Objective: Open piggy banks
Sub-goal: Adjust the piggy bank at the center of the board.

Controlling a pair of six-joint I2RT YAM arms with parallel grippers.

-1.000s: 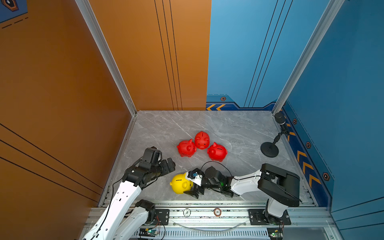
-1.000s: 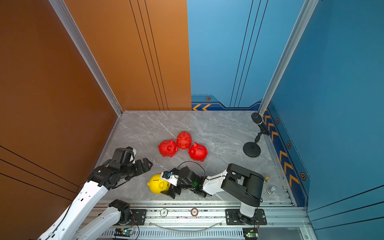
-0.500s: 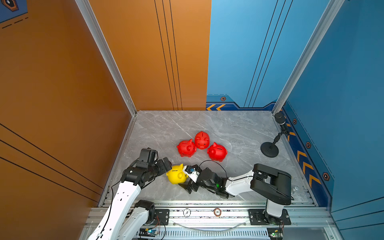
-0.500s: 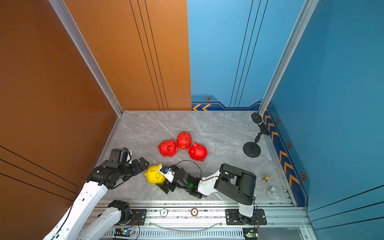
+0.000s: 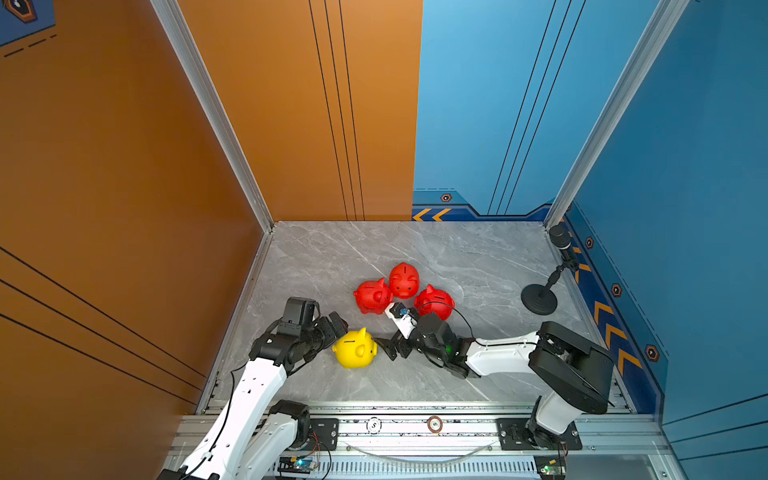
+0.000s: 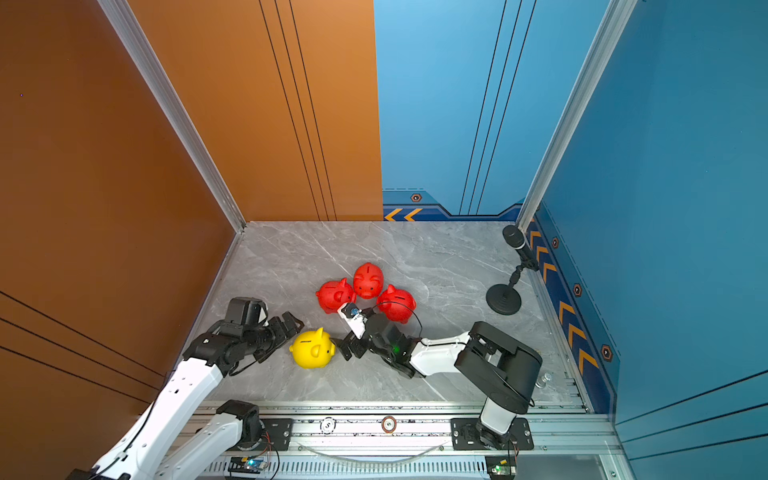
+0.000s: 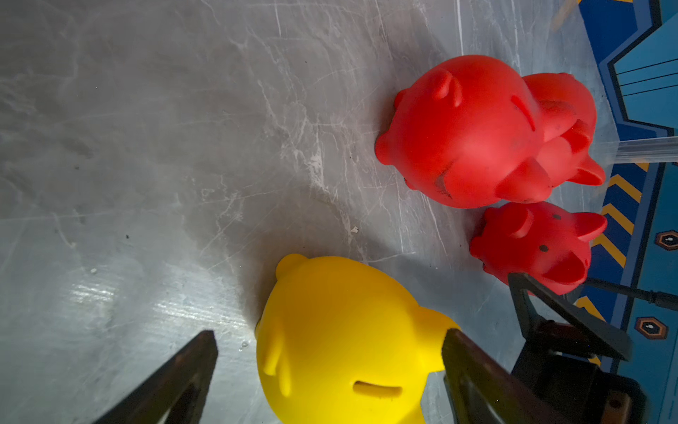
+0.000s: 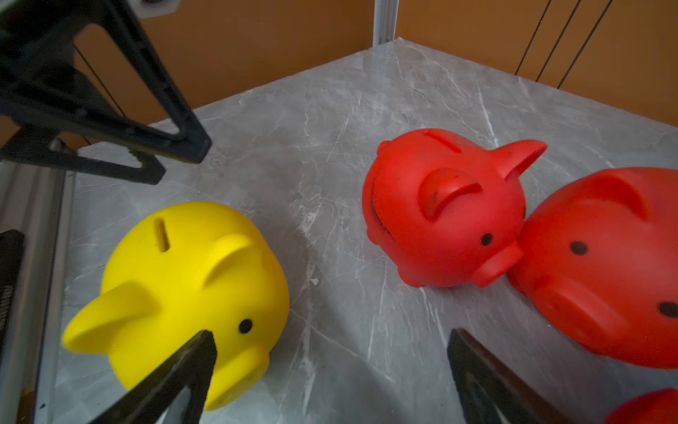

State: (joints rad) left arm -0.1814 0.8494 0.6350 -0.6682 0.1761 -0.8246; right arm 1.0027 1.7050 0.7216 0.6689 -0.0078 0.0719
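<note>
The yellow piggy bank (image 5: 355,349) (image 6: 312,349) stands near the front of the marble table with its slot facing up. My left gripper (image 5: 338,336) (image 7: 329,333) is open, and its fingers straddle the bank's rear; both fingers stand apart from the bank. From the other side my right gripper (image 5: 386,348) (image 8: 331,334) is open at the yellow bank's (image 8: 190,286) snout, with only table between its fingers. Three red piggy banks (image 5: 372,296) (image 5: 404,280) (image 5: 434,302) huddle together just behind.
A black microphone stand (image 5: 539,297) is at the right edge of the table. An orange wall closes the left side, a half orange, half blue wall the back, and a blue wall the right. A metal rail (image 5: 415,424) runs along the front. The red banks (image 8: 444,209) sit close beside my right wrist.
The yellow piggy bank slid a little away from the front rail and toward my left gripper, which stayed open. My right gripper followed it, staying open.
</note>
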